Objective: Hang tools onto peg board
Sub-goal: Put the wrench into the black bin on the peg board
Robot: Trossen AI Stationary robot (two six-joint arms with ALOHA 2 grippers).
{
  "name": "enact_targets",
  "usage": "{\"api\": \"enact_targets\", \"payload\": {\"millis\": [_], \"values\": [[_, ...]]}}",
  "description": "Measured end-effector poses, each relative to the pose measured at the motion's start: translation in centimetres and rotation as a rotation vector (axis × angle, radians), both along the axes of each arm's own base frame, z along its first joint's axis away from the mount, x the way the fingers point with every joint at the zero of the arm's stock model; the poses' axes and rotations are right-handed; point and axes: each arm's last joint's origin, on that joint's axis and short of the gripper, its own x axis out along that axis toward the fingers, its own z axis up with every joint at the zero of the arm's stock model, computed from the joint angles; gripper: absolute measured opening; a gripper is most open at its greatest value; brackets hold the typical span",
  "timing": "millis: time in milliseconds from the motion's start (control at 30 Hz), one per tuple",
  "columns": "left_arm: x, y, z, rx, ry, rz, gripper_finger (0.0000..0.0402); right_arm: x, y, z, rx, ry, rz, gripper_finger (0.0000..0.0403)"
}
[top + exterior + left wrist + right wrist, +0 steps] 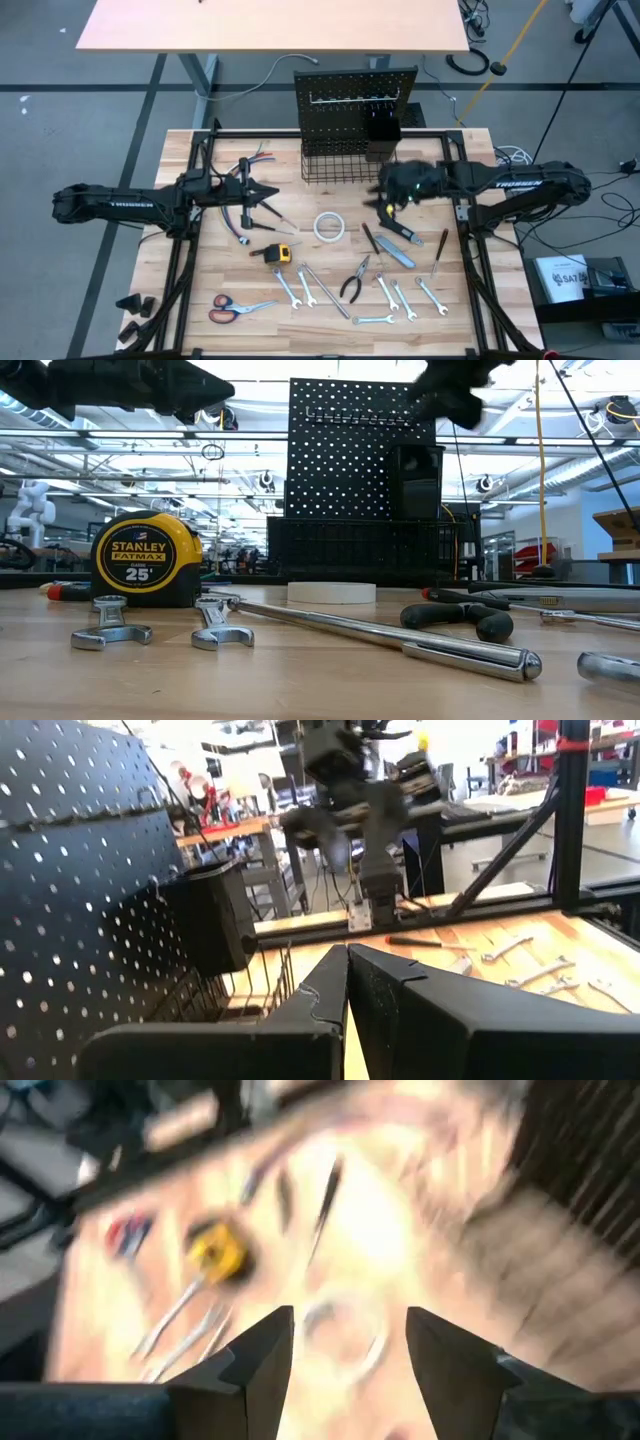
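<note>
Hovering beside peg board point(355, 100) — right gripper point(384, 200) open, seemingly empty.

Tools left of tape roll point(328, 227), wrenches point(395, 297) crowd front (rt side)

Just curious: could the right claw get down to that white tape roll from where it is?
Probably yes. The right claw hangs open just beside the white tape roll, and nothing lies between them.

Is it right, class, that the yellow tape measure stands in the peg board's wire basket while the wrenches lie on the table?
Not quite. The yellow tape measure is on the table, not in the wire basket of the peg board; the high view shows it. The wrenches do lie on the table.
</note>
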Motion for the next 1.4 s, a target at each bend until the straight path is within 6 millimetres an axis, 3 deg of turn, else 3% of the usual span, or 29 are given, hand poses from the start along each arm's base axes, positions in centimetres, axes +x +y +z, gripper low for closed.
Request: {"api": "enact_targets", "payload": {"millis": [167, 367, 633, 800, 1100, 1400], "values": [[0.0, 0.0, -0.2, -0.003, 0.016, 0.005, 0.0015, -0.7, 3.2, -1.8, 0.191, 0.198, 0.023, 0.0185], [0.1, -0.2, -0.3, -0.047, 0.027, -0.080, 0.0015, -0.8, 7.3, -3.1, 0.329, 0.303, 0.032, 0.0185], [0.1, -1.8, -0.1, 0.015, 0.000, -0.307, 0.0017, -0.9, 12.4, -5.7, 0.367, 0.450, 0.063, 0.0185], [0.3, -3.4, 0.5, 0.055, -0.070, -0.373, 0.0047, -0.9, 15.0, -8.0, 0.345, 0.571, 0.119, 0.0185], [2.2, -6.8, 1.5, 0.048, -0.030, -0.446, 0.0163, -0.8, 17.0, -10.8, 0.395, 0.743, 0.104, 0.0185], [5.9, -10.5, 0.6, 0.236, 0.206, -0.572, 0.0177, -2.5, 17.3, -11.0, 0.408, 0.898, 0.027, 0.0185]]}}
